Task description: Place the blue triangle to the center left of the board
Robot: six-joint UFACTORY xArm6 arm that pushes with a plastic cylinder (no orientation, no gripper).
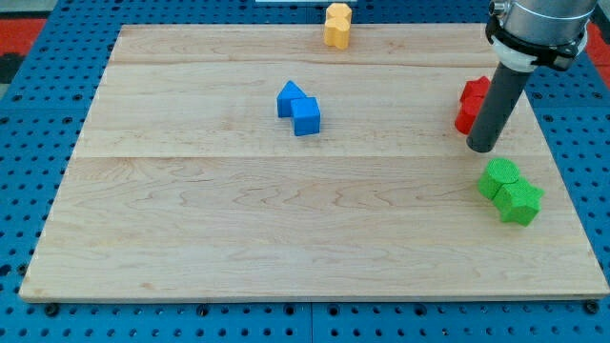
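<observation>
The board (191, 238) is pale wood in 3 planks, sitting on a blue pegboard base (29, 143) that shows on every side. Its left half lies bare, open all the way to the left edge. Moving right, 2 blue pieces touch just above centre: the blue triangle (290, 97), peaked and nearer the view's top-left, and the blue cube (307, 116) pressed against its lower right. Up at the top edge sit 2 touching yellow blocks (337, 25) — their exact shapes are hard to make out, and one pokes past the board's rim. Far right now: 2 red blocks (470, 103), a star and a cylinder, are partly hidden behind the dark rod. My tip (482, 149) rests on the wood just below those red blocks, well apart from the blue triangle — no fingers here, nothing held. Below the tip, 2 green blocks (510, 191) huddle together near the right edge.
</observation>
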